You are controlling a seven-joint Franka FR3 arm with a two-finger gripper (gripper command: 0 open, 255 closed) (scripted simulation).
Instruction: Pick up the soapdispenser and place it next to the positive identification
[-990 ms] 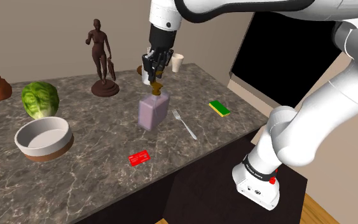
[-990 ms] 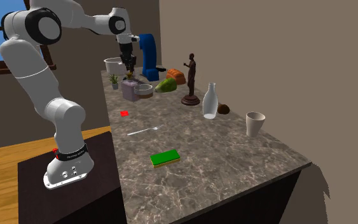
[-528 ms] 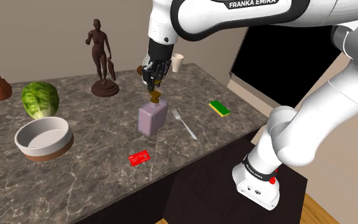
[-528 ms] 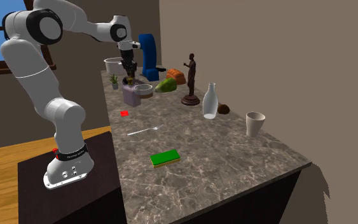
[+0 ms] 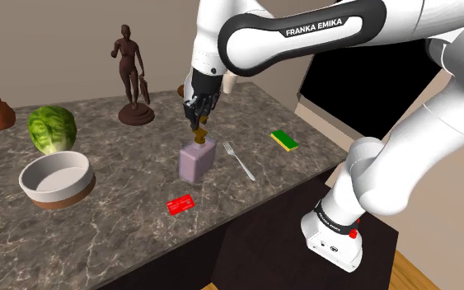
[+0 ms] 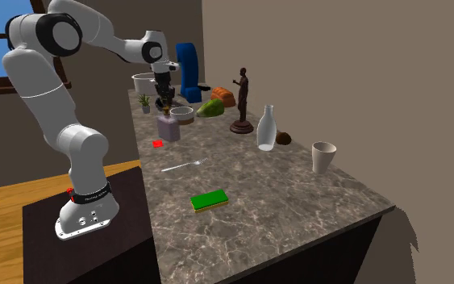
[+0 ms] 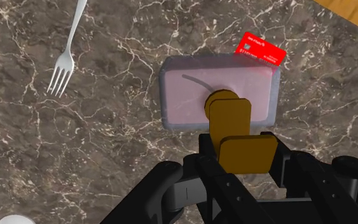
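I see the marble counter [image 5: 123, 222] spread wide under the white arm [image 5: 304, 33], which reaches down over its middle. My gripper [image 5: 199, 122] has its black fingers clamped on the brown pump of the soap dispenser [image 5: 197, 162]. The pale mauve body is upright below them, and I cannot tell whether its base touches the stone. A fork [image 5: 240, 161] lies just beside it, and the red card [image 5: 180, 203] lies near, toward the front edge.

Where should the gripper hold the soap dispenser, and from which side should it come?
Grip the brown pump head on top of the soap dispenser, coming straight down from above. The bottle stands upright, its pale body looks too broad to span, and the pump is narrow with flat sides. The gripper clasps it there.
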